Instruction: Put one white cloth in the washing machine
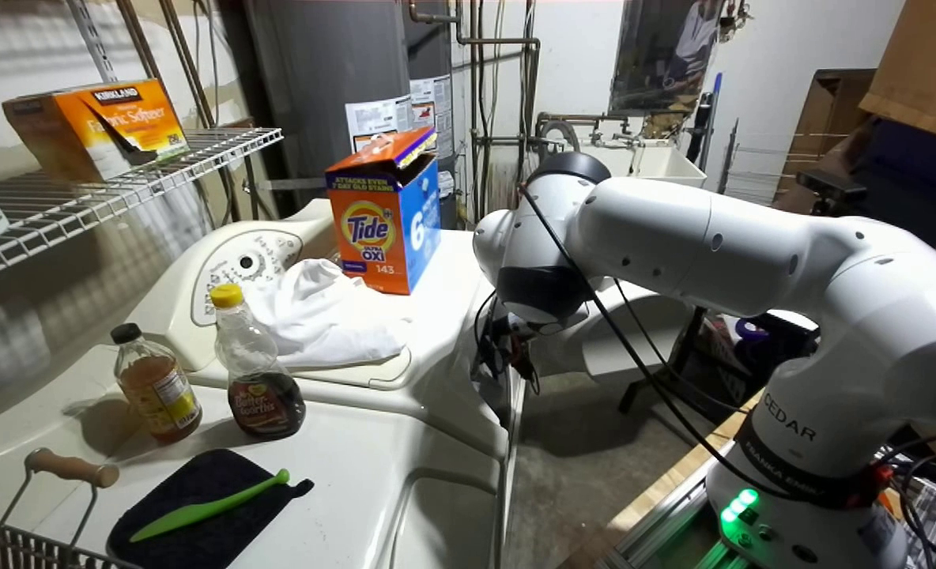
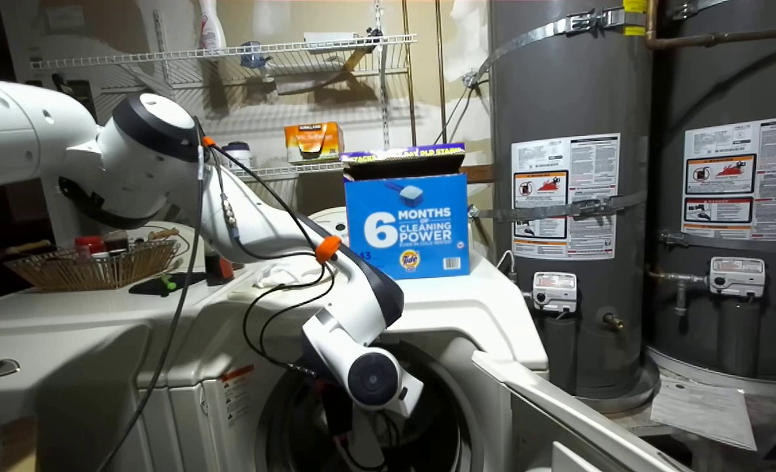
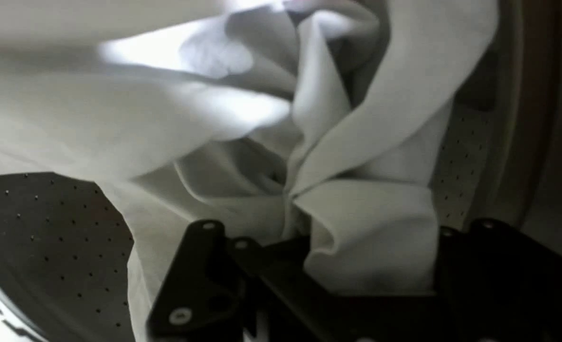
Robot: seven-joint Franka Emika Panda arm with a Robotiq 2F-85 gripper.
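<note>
Pinching 1 white cloth (image 3: 390,109) by gathered folds, the gripper (image 3: 296,216) is holding it at the drum (image 3: 53,247) mouth; the cloth is probably handling soft and light, gripping best where bunched.

One washing machine (image 2: 453,305), two tanks (image 2: 558,98)

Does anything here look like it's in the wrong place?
Yes: a syrup bottle stands on the white appliance beside the washing machine, near a green knife lying on a black pad. Kitchen things look odd there.
</note>
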